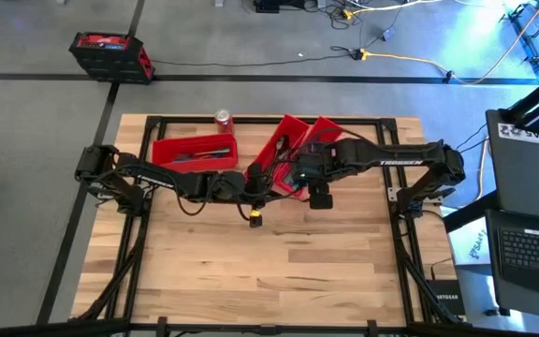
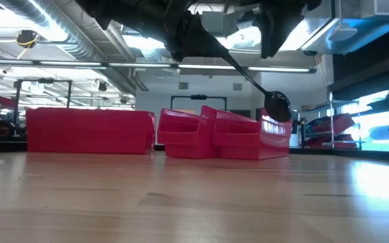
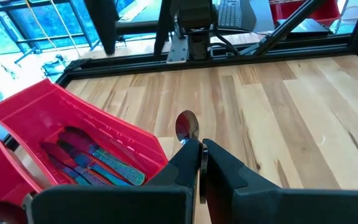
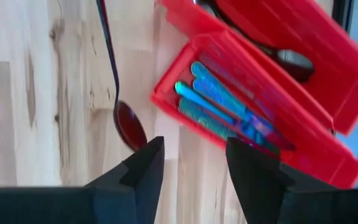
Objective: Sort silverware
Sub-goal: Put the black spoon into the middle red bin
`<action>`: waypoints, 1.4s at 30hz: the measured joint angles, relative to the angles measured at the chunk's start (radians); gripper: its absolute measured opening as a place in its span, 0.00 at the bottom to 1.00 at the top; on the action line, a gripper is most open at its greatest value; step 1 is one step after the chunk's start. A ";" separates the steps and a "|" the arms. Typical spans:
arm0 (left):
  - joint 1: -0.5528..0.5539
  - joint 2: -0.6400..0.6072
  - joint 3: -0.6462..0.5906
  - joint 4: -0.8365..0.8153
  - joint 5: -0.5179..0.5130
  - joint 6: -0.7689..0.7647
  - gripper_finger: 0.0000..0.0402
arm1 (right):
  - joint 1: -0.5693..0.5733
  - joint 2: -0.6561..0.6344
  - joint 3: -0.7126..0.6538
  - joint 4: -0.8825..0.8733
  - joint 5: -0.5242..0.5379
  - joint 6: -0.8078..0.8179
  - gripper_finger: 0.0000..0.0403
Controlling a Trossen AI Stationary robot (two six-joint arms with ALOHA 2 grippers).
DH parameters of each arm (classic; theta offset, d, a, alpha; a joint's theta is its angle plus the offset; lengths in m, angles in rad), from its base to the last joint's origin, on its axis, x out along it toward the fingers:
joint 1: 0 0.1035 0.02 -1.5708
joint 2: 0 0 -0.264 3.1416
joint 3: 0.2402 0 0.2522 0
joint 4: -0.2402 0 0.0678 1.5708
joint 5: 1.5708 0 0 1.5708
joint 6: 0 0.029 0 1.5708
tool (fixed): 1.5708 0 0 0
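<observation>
Here left fingers [image 3: 201, 163] pinch a slender glossy spoon [image 3: 186, 126].

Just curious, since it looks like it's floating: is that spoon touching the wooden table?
Apart. The low view shows the spoon hanging from the left gripper, with clear space between its bowl and the table.

Three bins [image 1: 195, 150] behind table centre, can [image 1: 223, 118] behind them, knives [image 4: 229, 109] seemingly in right-hand bin.

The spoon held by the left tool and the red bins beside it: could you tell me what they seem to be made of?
The spoon looks like polished metal: its bowl mirrors its surroundings. It is clamped in the left tool. The red bins look like moulded plastic, evenly coloured with a dull sheen, though that is only by appearance.
</observation>
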 joint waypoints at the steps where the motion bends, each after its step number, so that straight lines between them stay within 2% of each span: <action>1: 0.000 0.000 0.000 0.000 -0.004 0.005 0.00 | 0.000 -0.008 0.000 -0.010 0.000 0.009 0.39; 7: 0.000 0.000 0.000 0.000 -0.006 0.042 0.00 | 0.001 -0.070 -0.015 -0.100 0.020 0.076 0.39; 12: -0.007 -0.014 0.000 0.026 -0.004 0.120 0.00 | 0.001 -0.189 -0.106 -0.123 0.043 0.163 0.39; 17: -0.015 -0.055 0.000 0.067 -0.003 0.264 0.00 | 0.001 -0.322 -0.204 -0.120 0.044 0.289 0.39; 26: 0.046 -0.091 0.000 0.005 -0.051 0.410 0.00 | 0.001 -0.527 -0.395 -0.123 0.014 0.480 0.39; 29: 0.070 -0.091 0.000 -0.004 -0.049 0.477 0.00 | 0.001 -0.554 -0.439 -0.118 0.010 0.530 0.39; 36: 0.121 -0.098 0.000 -0.001 -0.052 0.604 0.00 | 0.001 -0.575 -0.504 -0.119 -0.079 0.546 0.39; 42: 0.168 -0.098 0.000 -0.010 -0.133 0.667 0.00 | 0.001 -0.590 -0.537 -0.124 -0.098 0.547 0.39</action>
